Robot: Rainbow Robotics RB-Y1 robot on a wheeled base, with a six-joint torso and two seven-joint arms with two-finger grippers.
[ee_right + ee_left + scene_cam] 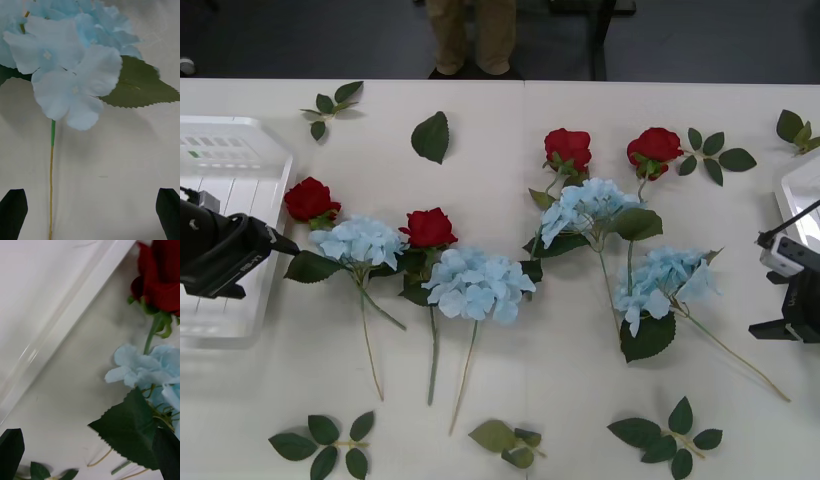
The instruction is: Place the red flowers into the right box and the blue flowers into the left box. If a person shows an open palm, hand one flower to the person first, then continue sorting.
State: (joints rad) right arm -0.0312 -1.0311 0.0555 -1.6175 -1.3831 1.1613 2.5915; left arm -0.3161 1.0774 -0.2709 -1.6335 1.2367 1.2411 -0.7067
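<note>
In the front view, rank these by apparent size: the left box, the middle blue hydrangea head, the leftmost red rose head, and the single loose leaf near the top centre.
1. The left box, clearly largest.
2. Middle blue hydrangea head.
3. Leftmost red rose head and single loose leaf: too alike to rank.

We list the left arm's end: black, blocky matte housing with a rounded cylindrical body, a thin black cable looping over its top. Its left gripper carries two black fingers with blunt tapered tips, set wide apart.

We list the right arm's end: black housing topped by a small white-grey box, a thin black cable rising from it. Its right gripper carries matching black fingers, likewise set wide apart.
</note>
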